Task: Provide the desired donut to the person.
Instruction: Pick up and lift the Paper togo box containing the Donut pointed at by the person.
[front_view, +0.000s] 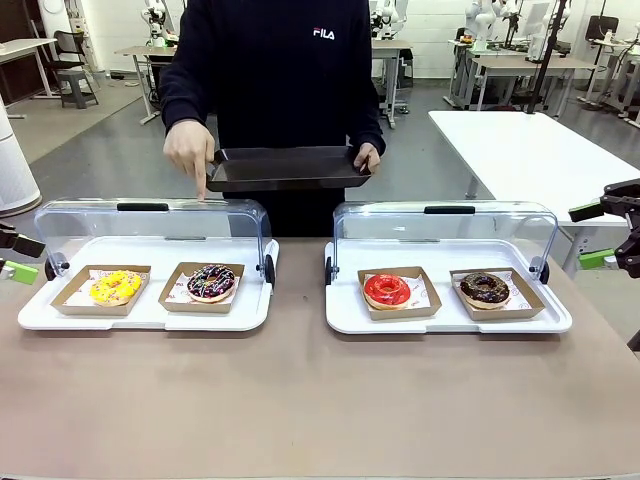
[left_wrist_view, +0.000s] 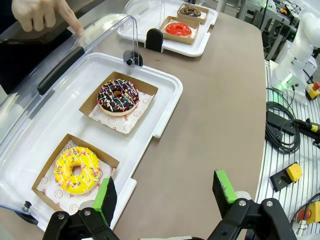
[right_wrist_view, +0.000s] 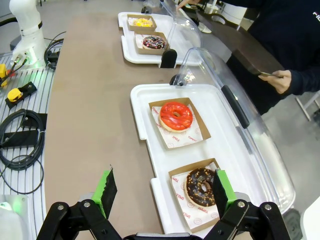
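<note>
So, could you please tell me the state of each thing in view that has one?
Left case lid: open, tipped back.
Right case lid: open, tipped back.
Left gripper: open, holding nothing.
Right gripper: open, holding nothing.
Black tray: empty, held by the person.
Pointing hand: index finger down at the left case lid.

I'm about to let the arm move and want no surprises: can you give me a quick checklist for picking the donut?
1. Choice shown: person's hand points down at the lid behind the sprinkled chocolate donut: ok.
2. Left case lid raised, donut uncovered: ok.
3. Left gripper open, holding nothing: ok.
4. Right gripper open, holding nothing: ok.
5. Black tray held ready: ok.
</note>
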